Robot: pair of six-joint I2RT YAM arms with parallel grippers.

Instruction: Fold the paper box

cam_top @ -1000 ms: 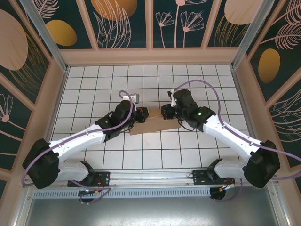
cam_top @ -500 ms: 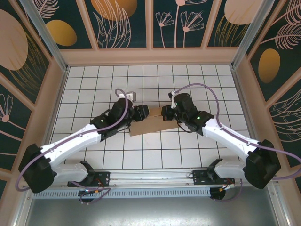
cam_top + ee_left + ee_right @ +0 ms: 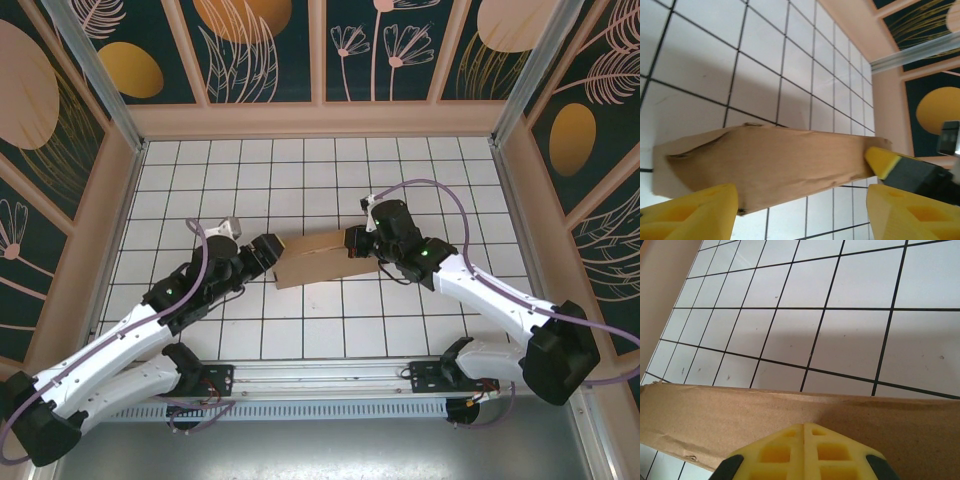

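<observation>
The paper box (image 3: 318,263) is a flattened brown cardboard piece lying slanted on the white tiled floor. My left gripper (image 3: 268,256) stands open just off its left end. In the left wrist view the paper box (image 3: 775,162) lies ahead of the left gripper (image 3: 802,202), touching neither yellow finger. My right gripper (image 3: 352,243) is shut at the box's right end. In the right wrist view the right gripper (image 3: 804,427) has its pads pressed together over the cardboard (image 3: 715,412), which spreads flat beneath the tips rather than between them. The right fingertip (image 3: 882,161) is over the box's long strip, away from any corner.
The floor is a white grid of tiles (image 3: 300,180) ringed by a beige rim (image 3: 320,118) and patterned walls. A metal rail (image 3: 330,385) with both arm bases runs along the near edge. Bare tiles lie behind and in front of the box.
My left gripper has opened, let go of the box's left end and drawn back to the left. The right gripper has stayed shut at the right end, and the box has barely moved.
</observation>
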